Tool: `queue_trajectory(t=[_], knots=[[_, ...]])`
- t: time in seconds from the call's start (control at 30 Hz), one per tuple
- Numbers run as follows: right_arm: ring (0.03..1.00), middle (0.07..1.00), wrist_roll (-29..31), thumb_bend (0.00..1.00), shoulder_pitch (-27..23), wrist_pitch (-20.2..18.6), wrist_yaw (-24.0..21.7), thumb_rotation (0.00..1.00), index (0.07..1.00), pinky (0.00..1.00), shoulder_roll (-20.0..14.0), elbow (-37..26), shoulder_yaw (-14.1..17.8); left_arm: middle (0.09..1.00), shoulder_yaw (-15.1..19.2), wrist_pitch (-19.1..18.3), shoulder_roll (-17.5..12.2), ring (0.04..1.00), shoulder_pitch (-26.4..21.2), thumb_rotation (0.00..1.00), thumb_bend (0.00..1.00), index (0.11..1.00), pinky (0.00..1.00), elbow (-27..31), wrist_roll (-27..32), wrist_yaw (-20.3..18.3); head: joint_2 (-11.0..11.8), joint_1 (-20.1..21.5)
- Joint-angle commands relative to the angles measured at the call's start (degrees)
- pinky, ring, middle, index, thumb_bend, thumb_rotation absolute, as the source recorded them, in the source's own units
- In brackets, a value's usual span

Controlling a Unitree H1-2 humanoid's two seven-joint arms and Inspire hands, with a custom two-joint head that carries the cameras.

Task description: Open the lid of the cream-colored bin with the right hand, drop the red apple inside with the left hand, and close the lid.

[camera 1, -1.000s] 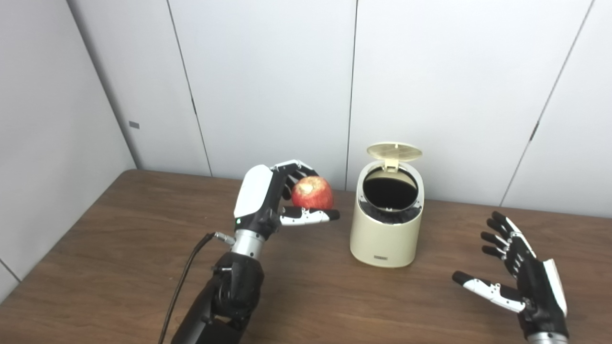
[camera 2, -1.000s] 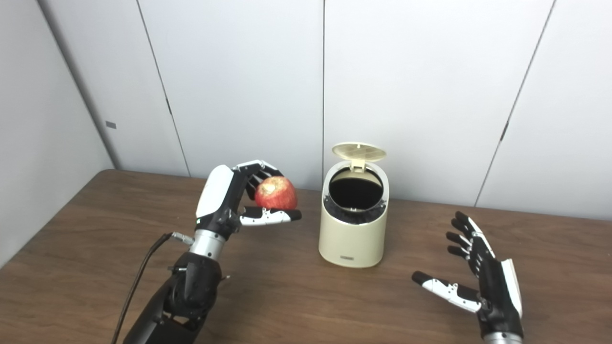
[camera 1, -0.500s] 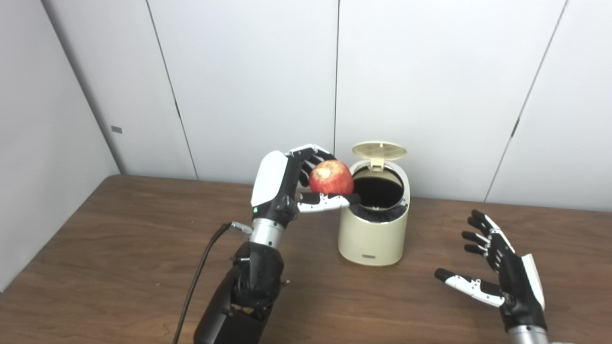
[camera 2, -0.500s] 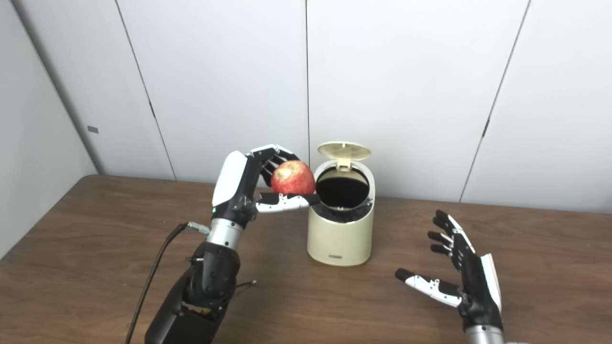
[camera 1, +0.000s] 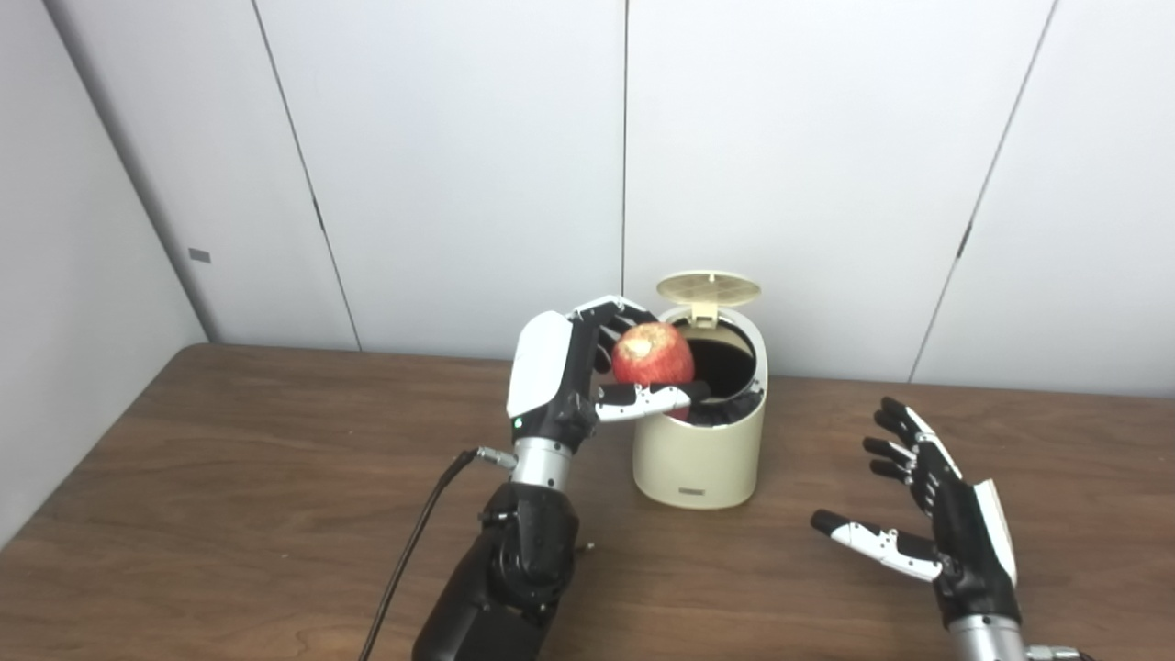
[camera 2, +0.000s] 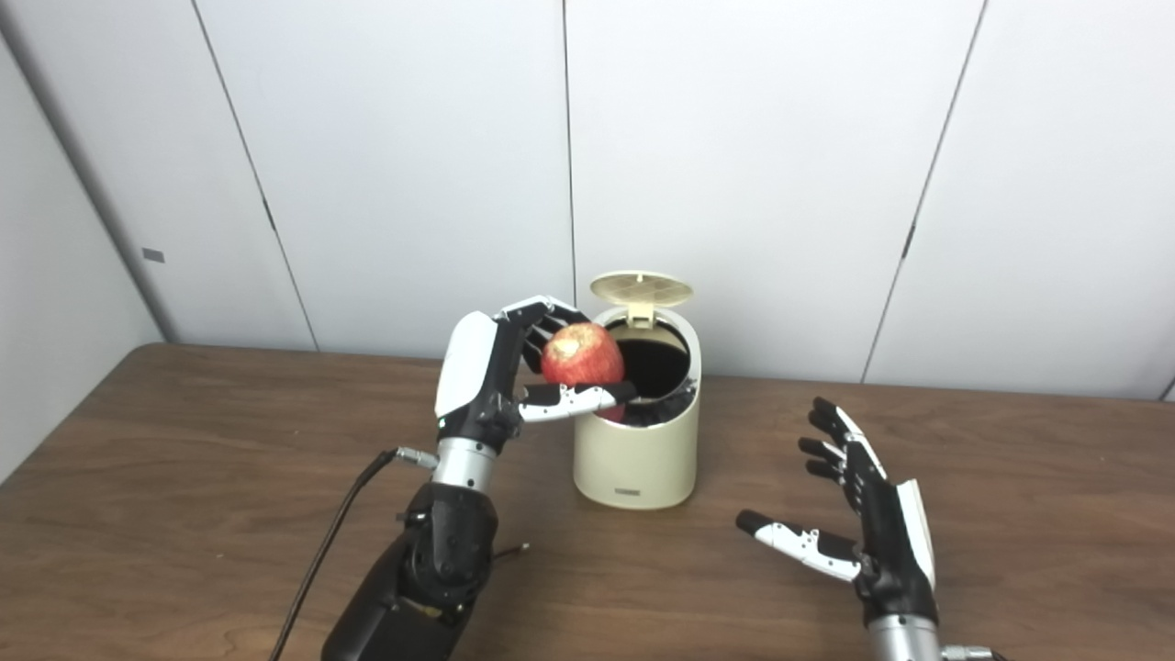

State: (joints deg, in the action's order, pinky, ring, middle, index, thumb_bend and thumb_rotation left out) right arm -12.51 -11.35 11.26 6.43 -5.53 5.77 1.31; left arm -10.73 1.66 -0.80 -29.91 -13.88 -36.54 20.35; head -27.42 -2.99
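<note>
Two hands show in the left eye view: the left hand (camera 1: 560,381) has carried the red apple (camera 1: 653,356) from beside the cream-colored bin (camera 1: 698,450) to just above its near-left rim, fingers (camera 1: 643,400) clamped around the fruit. The camera has also shifted, yet the apple has clearly closed on the opening. With the lid (camera 1: 709,286) standing upright at the back, opening looks done and release seems close.

From the right eye view, the apple (camera 2: 581,355) overlaps the dark mouth of the bin (camera 2: 633,459) but sits off-centre toward the left rim. Well apart above the desk (camera 2: 184,477), the right hand (camera 2: 872,532) waits with fingers spread, holding nothing, ready for the closing step.
</note>
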Motion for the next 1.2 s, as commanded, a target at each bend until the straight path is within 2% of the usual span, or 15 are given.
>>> queue_trajectory(t=[0.0, 0.2, 0.37, 0.93, 1.17], knots=[[0.794, 0.876, -0.2, 0.8, -1.7, 1.7, 0.6, 0.23, 0.873, 0.74, 0.1, -2.3, -0.1, 0.484, -0.5, 1.7, 0.0, 0.394, -3.1, 0.0, 0.5, 0.526, 0.33, -0.6, -1.0, 1.5, -0.1, 0.1], [0.808, 0.876, -0.3, 0.79, -1.5, 1.2, 0.7, 0.22, 0.878, 0.74, 0.7, -3.1, -0.1, 0.487, -1.2, 4.0, -0.3, 0.395, -5.0, 0.0, 0.5, 0.527, 0.33, -5.1, -0.3, 2.6, -0.1, 0.8], [0.798, 0.877, -0.9, 0.81, -1.4, 0.9, 0.9, 0.26, 0.875, 0.74, 1.0, -3.4, -0.3, 0.487, -1.8, 5.8, -0.6, 0.405, -6.5, 0.0, 0.5, 0.523, 0.35, -8.1, -0.9, 4.2, -0.1, 1.2], [0.812, 0.879, -0.5, 0.81, -1.5, 2.7, 1.3, 0.27, 0.881, 0.76, 1.5, -2.8, -0.1, 0.486, -4.4, 9.9, -1.3, 0.397, -11.7, 0.0, 0.5, 0.529, 0.35, -19.3, -1.6, 9.1, -0.5, 2.3], [0.818, 0.875, -0.3, 0.81, -1.7, 3.0, 1.6, 0.25, 0.878, 0.77, 1.4, -2.4, 0.1, 0.49, -5.2, 9.9, -1.1, 0.399, -11.8, 0.0, 0.5, 0.53, 0.34, -20.5, -1.5, 8.1, -0.8, 2.4]])
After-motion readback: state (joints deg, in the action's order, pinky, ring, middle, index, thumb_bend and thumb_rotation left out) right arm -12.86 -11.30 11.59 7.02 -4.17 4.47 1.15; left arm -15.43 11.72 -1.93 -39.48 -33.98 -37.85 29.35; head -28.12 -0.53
